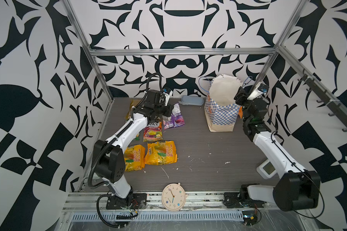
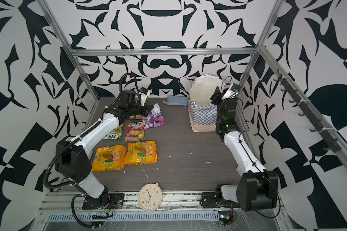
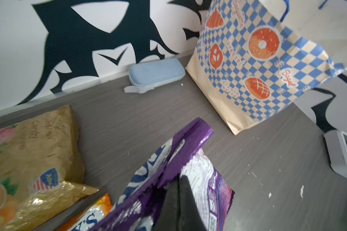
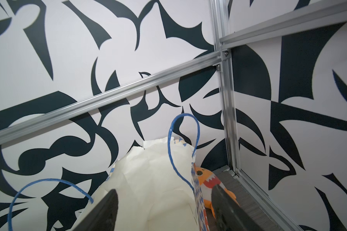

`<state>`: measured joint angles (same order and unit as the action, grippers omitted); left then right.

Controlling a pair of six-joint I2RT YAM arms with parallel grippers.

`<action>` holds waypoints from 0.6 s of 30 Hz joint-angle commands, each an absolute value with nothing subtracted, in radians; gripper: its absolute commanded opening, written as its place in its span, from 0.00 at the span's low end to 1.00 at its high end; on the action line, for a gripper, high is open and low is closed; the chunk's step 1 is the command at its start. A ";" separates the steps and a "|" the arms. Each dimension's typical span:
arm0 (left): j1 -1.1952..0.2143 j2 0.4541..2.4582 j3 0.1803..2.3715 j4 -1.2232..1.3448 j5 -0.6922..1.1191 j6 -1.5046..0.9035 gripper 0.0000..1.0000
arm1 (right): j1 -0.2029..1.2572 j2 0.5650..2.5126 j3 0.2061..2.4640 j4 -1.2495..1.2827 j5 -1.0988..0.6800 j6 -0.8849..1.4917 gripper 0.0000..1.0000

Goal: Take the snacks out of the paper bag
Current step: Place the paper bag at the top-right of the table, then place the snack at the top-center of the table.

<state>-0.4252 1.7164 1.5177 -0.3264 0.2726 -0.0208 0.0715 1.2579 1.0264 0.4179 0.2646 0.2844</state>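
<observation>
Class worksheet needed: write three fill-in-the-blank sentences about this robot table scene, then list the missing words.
The left gripper pinches a packet coloured ____.
Orange-yellow packets lying on the table number ____.
The right gripper, at the paper bag's rim, is ____.
Missing words: purple; two; open.

Six candy packets, one paper bag, one pouch, one clock, one shark toy, one white device

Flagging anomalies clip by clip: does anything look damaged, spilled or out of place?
The paper bag has a ragged, crumpled top edge. White flecks litter the tabletop. The clock lies across the front rail, mostly off the tabletop.
</observation>
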 commanded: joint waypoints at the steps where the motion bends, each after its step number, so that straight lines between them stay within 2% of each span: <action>1: -0.406 1.787 1.626 -0.474 0.367 0.068 0.00 | 0.069 1.152 1.065 0.339 0.203 0.280 0.75; 7: -0.390 1.915 1.764 -0.583 0.406 0.141 0.00 | 0.072 0.972 1.024 0.148 0.092 0.319 0.74; 13: -0.361 2.045 1.914 -0.699 0.432 0.190 0.00 | 0.072 0.739 0.775 0.144 -0.019 0.311 0.67; 18: -0.350 2.133 2.005 -0.761 0.445 0.229 0.00 | 0.072 0.545 0.540 0.211 -0.207 0.334 0.63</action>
